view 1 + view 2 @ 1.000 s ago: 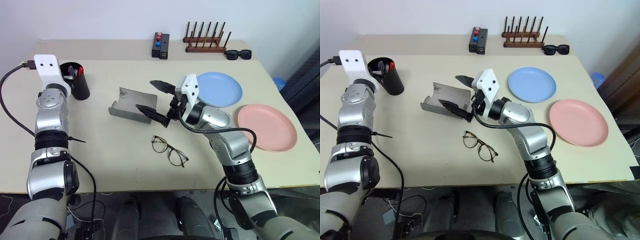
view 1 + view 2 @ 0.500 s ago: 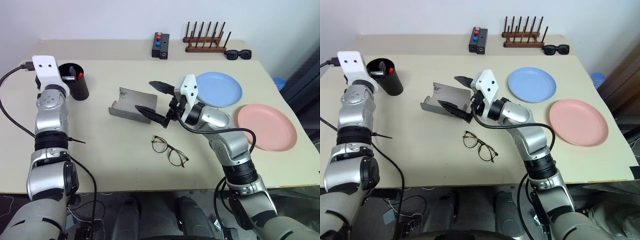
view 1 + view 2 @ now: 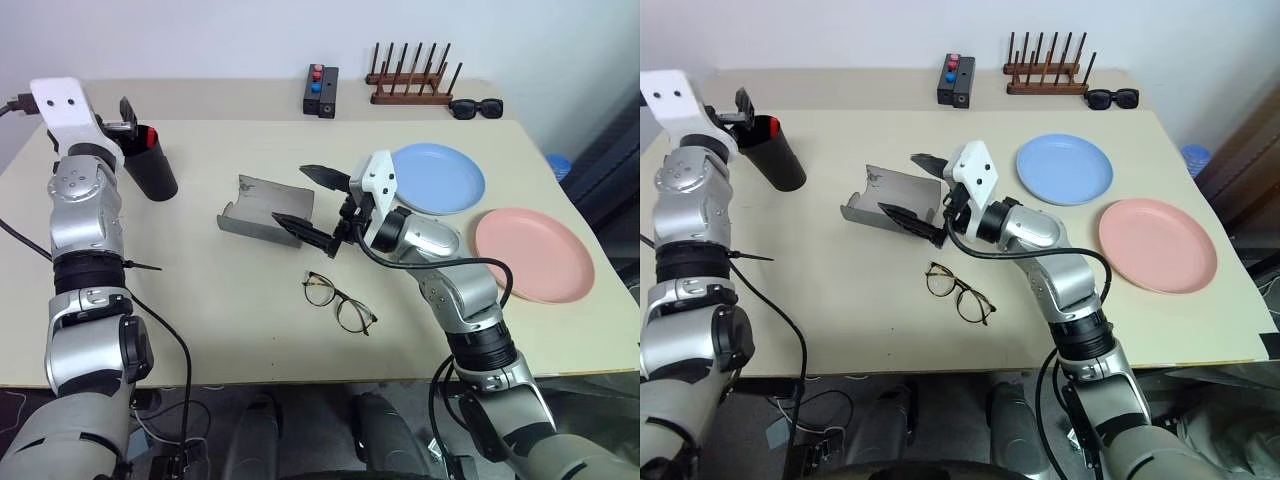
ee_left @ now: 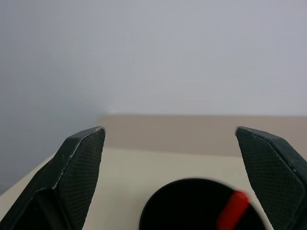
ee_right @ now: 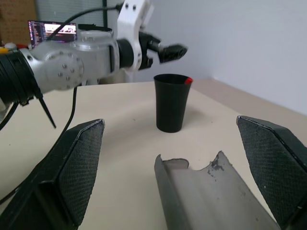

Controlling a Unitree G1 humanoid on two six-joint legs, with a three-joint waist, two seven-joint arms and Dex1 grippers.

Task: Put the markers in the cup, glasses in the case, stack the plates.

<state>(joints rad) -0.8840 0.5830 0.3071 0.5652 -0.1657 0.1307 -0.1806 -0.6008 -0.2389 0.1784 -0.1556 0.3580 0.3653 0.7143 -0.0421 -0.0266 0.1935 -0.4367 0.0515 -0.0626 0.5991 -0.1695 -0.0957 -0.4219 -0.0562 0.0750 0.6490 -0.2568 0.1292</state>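
Observation:
The black cup (image 3: 152, 170) stands at the table's far left with the red-capped marker (image 3: 150, 135) inside it. My left gripper (image 3: 122, 115) hovers open just above and behind the cup's rim, holding nothing; its wrist view looks down on the rim (image 4: 201, 206) and the red cap (image 4: 232, 210). The grey case (image 3: 262, 208) lies open mid-table. At the case's right end my right gripper (image 3: 312, 202) is open and empty. The glasses (image 3: 338, 303) lie unfolded nearer the front. On the right sit the blue plate (image 3: 438, 178) and the pink plate (image 3: 533, 254), side by side.
At the back of the table stand a black box with red and blue buttons (image 3: 321, 90), a wooden peg rack (image 3: 412, 80) and black sunglasses (image 3: 476, 108). Bare tabletop (image 3: 220, 300) stretches between the cup, the case and the front edge.
My left gripper has risen a little higher above the cup's rim, still open, with the marker left in the cup. The right arm, case, glasses and plates have not moved.

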